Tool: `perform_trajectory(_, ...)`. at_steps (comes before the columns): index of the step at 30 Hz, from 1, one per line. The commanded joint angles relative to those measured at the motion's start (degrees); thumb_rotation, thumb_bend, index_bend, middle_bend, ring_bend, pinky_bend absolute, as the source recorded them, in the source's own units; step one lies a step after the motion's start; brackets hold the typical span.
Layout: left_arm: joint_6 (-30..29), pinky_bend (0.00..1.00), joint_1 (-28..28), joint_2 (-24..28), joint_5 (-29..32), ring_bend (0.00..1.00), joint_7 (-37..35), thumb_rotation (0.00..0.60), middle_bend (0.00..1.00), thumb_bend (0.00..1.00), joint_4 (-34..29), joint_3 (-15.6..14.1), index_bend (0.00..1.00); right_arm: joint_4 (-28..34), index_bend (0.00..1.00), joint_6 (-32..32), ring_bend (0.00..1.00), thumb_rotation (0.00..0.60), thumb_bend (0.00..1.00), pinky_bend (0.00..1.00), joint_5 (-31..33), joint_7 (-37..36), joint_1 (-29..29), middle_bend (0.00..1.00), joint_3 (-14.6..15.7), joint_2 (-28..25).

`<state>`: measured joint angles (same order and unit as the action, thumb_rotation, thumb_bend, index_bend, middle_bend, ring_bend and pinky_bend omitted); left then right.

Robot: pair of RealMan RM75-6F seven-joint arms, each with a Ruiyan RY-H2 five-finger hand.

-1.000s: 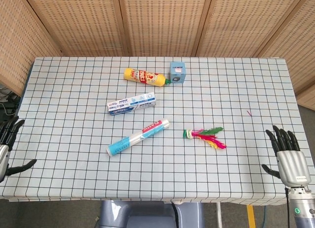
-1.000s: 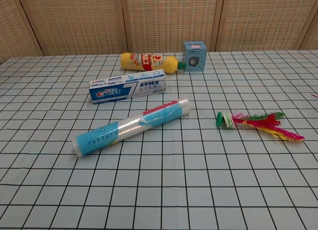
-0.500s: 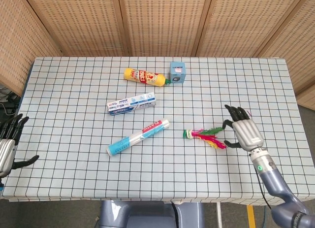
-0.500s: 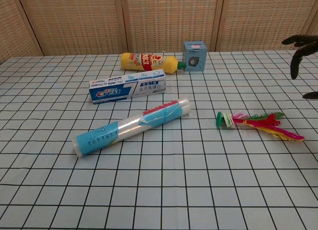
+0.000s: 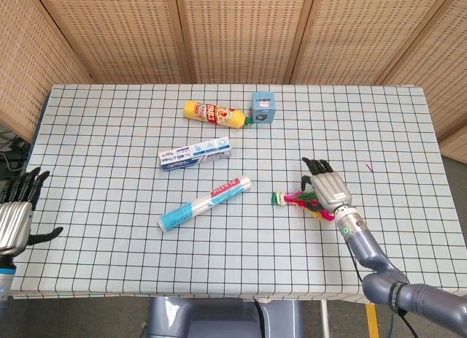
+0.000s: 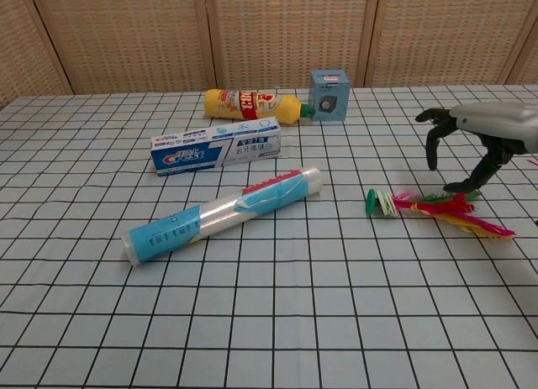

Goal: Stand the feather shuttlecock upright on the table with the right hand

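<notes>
The feather shuttlecock (image 5: 293,198) lies on its side on the checked table (image 5: 109,155), green-and-white base (image 6: 379,203) to the left, red, green and yellow feathers (image 6: 458,212) trailing right. My right hand (image 5: 327,187) hovers over the feather end nearly level with its fingers (image 6: 432,147) half curled, holding nothing. Its thumb tip comes close to the green feather; I cannot tell whether it touches. My left hand (image 5: 16,217) is open at the table's front left edge, seen only in the head view.
A clear roll with a blue and red label (image 6: 223,213) lies left of the shuttlecock. Behind it are a toothpaste box (image 6: 215,150), a yellow bottle on its side (image 6: 250,105) and a small blue box (image 6: 328,95). Woven panels close the back.
My right hand has travelled from the table's front right edge inward and leftward, and now hangs over the shuttlecock's feathers. The shuttlecock has not moved. The left hand shifted slightly.
</notes>
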<state>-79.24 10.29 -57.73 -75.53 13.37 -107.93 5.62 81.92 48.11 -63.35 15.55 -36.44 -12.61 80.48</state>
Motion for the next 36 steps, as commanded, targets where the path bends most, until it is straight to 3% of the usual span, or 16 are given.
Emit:
perform_trajectory(1,0.3,0.0,0.1,0.0,0.3,0.0,-0.1,0.6,0.0,0.0,0.0,0.0,0.0,-1.5,0.49,-0.7,0.0,0.6,0.44,0.0,1.2,0.7,-0.4,0.01,0.9,0.5)
perform_trajectory(11,0.8,0.0,0.4,0.2,0.5,0.0,-0.3,0.6,0.0,0.0,-0.1,-0.2,0.0,-3.3,0.5,-1.8,0.0,0.6,0.47,0.0,3.0,0.5,-0.5,0.01,3.0,0.9)
perform_trajectory(36,1.0,0.0,0.7,0.4,1.2,0.0,-0.5,0.6,0.0,0.0,-0.4,-0.2,0.0,-7.1,0.59,-3.7,0.0,0.6,0.54,0.0,4.1,-1.9,-2.2,0.05,3.9,2.8)
